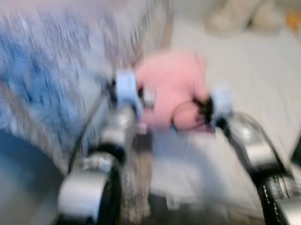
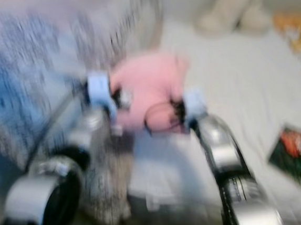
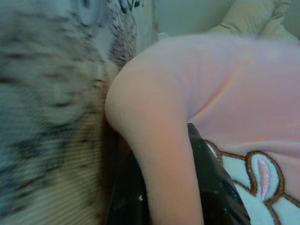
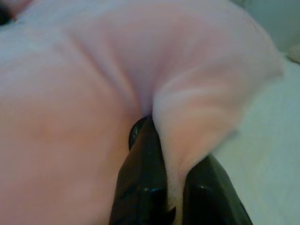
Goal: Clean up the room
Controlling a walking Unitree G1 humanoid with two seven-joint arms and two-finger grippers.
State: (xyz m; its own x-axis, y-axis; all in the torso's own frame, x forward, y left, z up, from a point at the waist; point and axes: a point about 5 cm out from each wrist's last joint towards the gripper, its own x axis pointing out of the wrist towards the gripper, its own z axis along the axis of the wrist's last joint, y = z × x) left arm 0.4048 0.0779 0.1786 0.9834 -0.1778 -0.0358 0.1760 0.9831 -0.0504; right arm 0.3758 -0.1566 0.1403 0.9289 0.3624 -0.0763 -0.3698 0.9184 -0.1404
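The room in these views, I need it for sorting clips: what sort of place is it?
Probably a bedroom: a pale bed sheet, a beige plush toy, and a soft pink pillow pinched by the left gripper and right gripper.

A soft pink pillow (image 1: 172, 92), with a white patch outlined in brown on it, sits bunched over the pale bed (image 1: 253, 77), its folds pinched between the black fingers of both grippers.
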